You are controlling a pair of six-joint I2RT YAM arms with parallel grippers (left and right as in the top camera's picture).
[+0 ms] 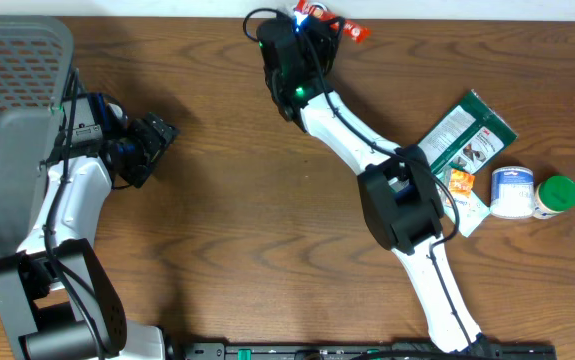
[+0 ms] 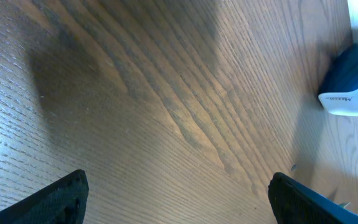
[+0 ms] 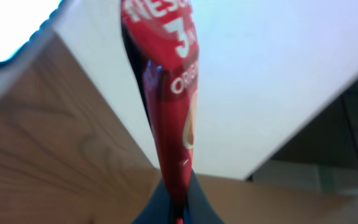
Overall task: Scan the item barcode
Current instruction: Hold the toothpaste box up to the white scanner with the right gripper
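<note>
My right gripper [image 1: 319,28] reaches to the table's far edge and is shut on a red sachet [image 1: 353,32]. In the right wrist view the red sachet [image 3: 166,106], printed with white letters, stands up from between the closed fingers of the right gripper [image 3: 177,190]. No barcode shows on it. A blue and white device [image 2: 352,81] lies at the far edge in the left wrist view; a blue light [image 1: 303,14] glows beside the sachet. My left gripper [image 1: 153,140] hovers open over bare wood at the left, and the left gripper [image 2: 179,205] has nothing between its fingers.
A grey basket [image 1: 17,60] fills the far left corner. At the right lie a green packet [image 1: 470,128], a small orange sachet [image 1: 460,180], a white tub [image 1: 512,191] and a green-lidded bottle [image 1: 558,195].
</note>
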